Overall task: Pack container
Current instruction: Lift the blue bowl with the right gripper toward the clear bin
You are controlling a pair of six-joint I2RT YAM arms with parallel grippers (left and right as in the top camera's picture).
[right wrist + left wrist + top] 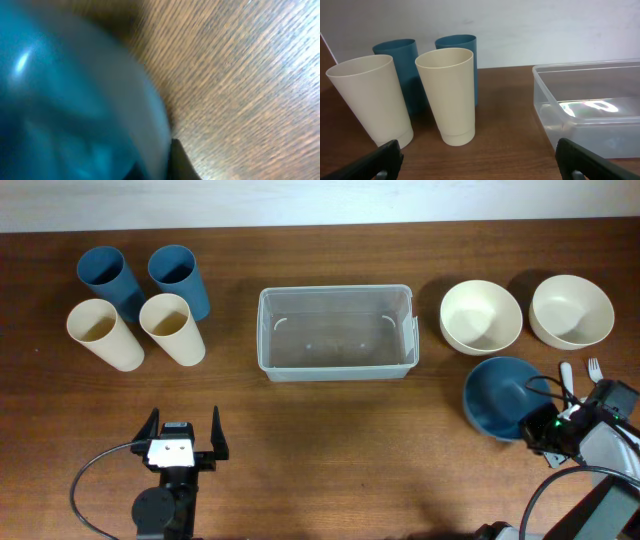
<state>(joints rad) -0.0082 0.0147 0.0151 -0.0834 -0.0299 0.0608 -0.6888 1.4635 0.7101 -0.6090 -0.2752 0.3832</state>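
The clear plastic container (266,330) stands empty at the table's middle; its left end shows in the left wrist view (555,120). A blue bowl (497,395) sits right of it, below two cream bowls. My right gripper (533,423) is shut on the blue bowl's lower right rim. In the right wrist view the bowl (75,100) is blurred and fills the left side, with my fingers (162,160) on either side of its wall. My left gripper (184,418) is open and empty near the front left, facing the cups (480,160).
Two cream bowls (480,317) (571,310) stand at the back right. Two blue cups (105,275) (178,272) and two cream cups (100,330) (170,325) stand at the back left. White cutlery (593,367) lies by the right arm.
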